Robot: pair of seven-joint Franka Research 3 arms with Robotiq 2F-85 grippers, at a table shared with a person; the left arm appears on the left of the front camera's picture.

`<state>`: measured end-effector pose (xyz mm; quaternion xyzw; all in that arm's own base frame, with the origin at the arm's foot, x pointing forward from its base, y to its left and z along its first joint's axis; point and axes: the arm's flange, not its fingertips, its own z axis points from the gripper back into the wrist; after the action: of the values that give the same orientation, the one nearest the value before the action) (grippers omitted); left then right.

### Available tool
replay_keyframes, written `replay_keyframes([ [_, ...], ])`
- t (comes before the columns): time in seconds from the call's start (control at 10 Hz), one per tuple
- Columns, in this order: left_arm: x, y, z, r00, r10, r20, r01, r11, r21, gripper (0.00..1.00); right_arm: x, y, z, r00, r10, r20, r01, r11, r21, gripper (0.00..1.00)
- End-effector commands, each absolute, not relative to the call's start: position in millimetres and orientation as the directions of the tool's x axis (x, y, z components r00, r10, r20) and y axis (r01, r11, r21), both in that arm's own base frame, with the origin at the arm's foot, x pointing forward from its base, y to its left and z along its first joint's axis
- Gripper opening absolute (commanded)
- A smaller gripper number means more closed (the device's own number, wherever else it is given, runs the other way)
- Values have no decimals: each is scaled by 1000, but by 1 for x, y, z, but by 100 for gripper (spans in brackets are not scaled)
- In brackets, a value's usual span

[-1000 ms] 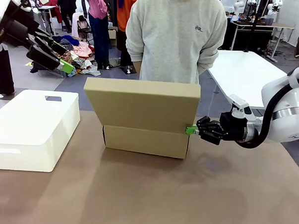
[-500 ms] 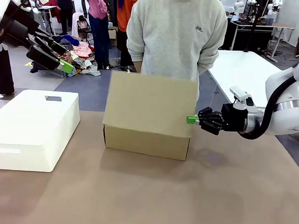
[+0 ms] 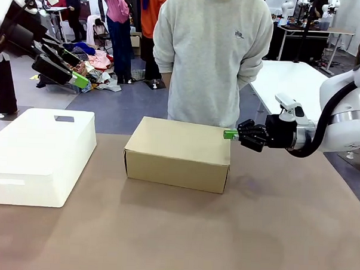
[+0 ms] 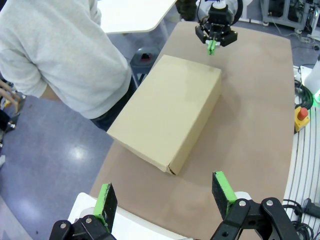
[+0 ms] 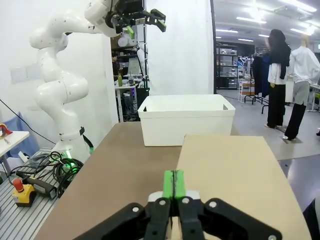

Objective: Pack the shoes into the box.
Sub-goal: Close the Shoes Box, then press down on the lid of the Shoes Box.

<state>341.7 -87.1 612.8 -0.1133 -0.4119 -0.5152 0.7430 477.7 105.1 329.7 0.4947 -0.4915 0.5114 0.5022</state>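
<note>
The brown cardboard box (image 3: 178, 153) sits in the middle of the table with its lid flat down; in the left wrist view the box (image 4: 167, 112) lies below me. The shoes are hidden. My right gripper (image 3: 230, 134) is shut with nothing in it, its green tips at the lid's far right corner. In its own wrist view the right gripper (image 5: 173, 184) hovers just over the box lid (image 5: 235, 175). My left gripper (image 3: 75, 67) hangs open, high at the upper left, well away from the box; in its own view the left gripper (image 4: 164, 194) holds nothing.
A white plastic bin (image 3: 39, 153) stands on the table's left side. A person in a grey sweatshirt (image 3: 210, 52) stands right behind the box at the far edge. The near half of the brown tabletop (image 3: 193, 237) is bare.
The box lid swung from standing up to lying flat on the box. My right gripper rose a little, staying at the lid's right edge. The left arm stayed still.
</note>
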Motion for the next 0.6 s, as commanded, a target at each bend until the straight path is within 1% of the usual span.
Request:
replay_keyframes([
  [0.0,342,-86,612,113,-670,733,868,426,256,100,478,103,325,-3,26,1000,-1000,-7,-2,0],
  [0.5,342,-86,612,113,-670,733,868,426,256,100,478,103,325,-3,26,1000,-1000,-7,-2,0],
])
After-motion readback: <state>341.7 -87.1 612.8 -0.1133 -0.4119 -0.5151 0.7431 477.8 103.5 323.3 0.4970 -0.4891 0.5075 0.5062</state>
